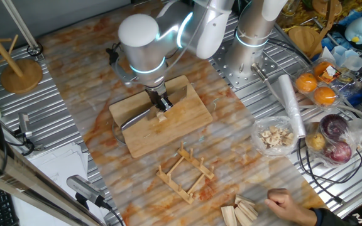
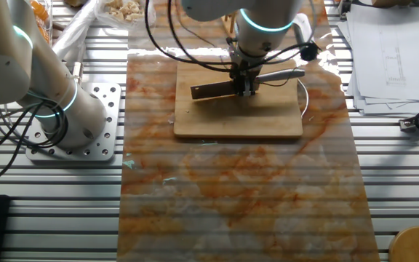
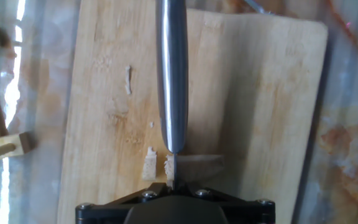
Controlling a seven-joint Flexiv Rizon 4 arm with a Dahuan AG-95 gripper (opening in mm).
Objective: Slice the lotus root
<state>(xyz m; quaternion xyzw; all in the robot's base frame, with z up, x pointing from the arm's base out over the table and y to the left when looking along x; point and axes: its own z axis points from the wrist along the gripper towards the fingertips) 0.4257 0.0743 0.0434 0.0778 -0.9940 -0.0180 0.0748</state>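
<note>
Your gripper (image 1: 160, 102) is clamped on the knife (image 2: 224, 89) over the cutting board (image 1: 187, 116) mid-table; the lotus root (image 3: 150, 163) lies in small pale pieces just beside the blade.

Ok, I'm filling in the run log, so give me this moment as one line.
stage: slicing | tool: shut on knife | blade: down on lotus root | pale pieces either side of blade | on: cutting board

Two fixed cameras look down from opposite sides; the hand camera sits close above their shared cutting board (image 1: 162, 116).
</note>
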